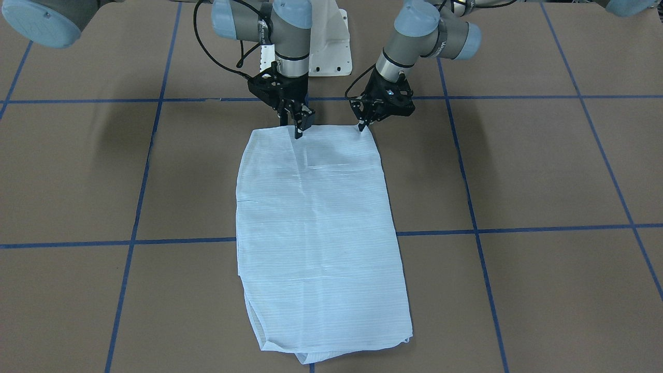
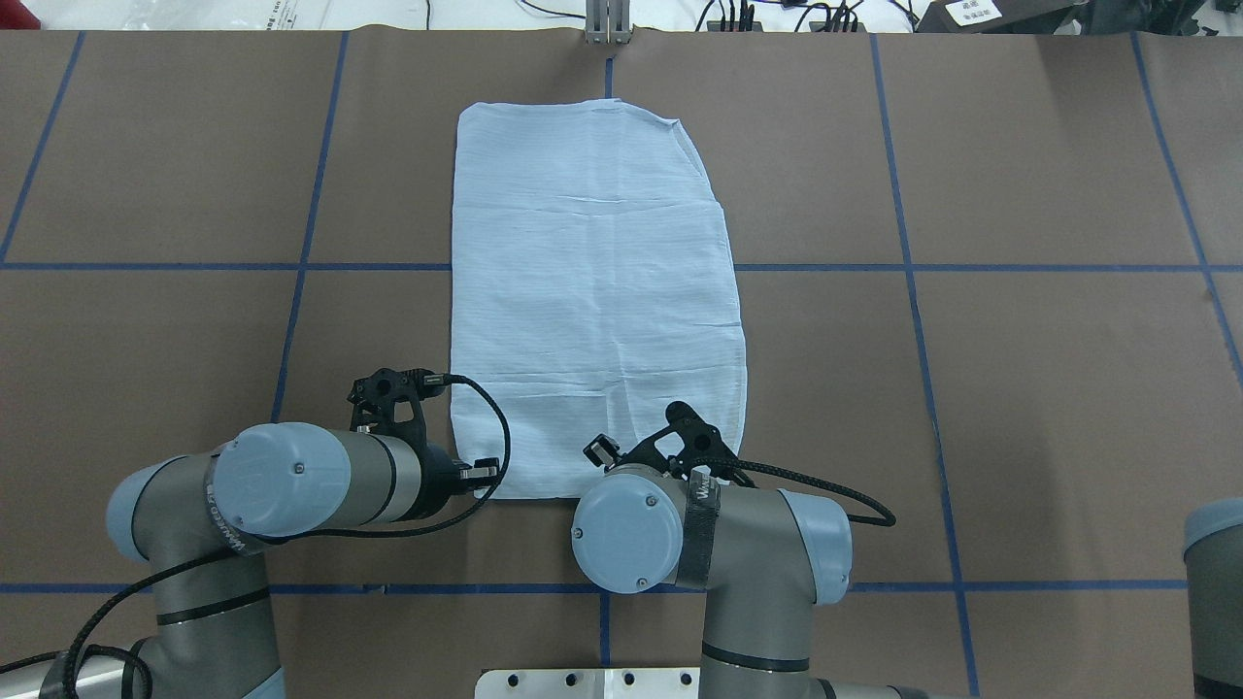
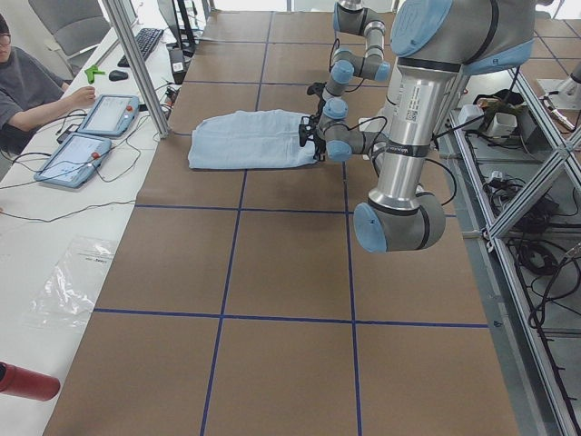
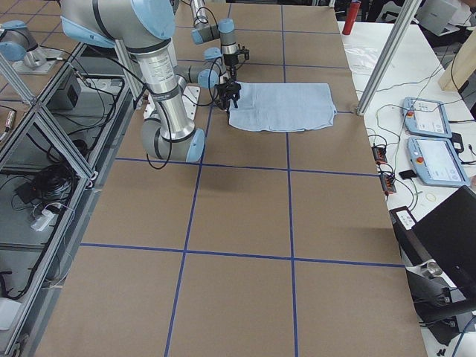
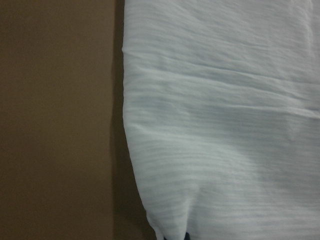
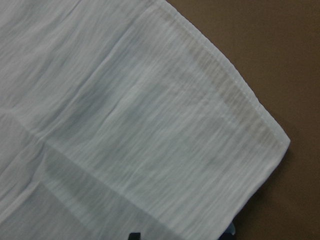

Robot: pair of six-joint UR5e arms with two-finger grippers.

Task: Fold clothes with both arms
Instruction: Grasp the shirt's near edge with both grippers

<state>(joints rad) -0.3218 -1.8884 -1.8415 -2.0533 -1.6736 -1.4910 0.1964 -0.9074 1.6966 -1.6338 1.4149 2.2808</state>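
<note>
Left gripper and right gripper meet the robot-side end of the shirt, mid-worktop.
The left gripper's fingers are pressed together on the shirt's near left corner. The folded shirt runs from there almost to the far edge. The right gripper stands on the near hem, fingers seemingly spread. The overhead view hides the right fingertips under the wrist; the front-facing view shows them.

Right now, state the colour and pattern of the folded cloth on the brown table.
The thin shirt is pale blue, finely striped; clearest in the right wrist view.
</note>
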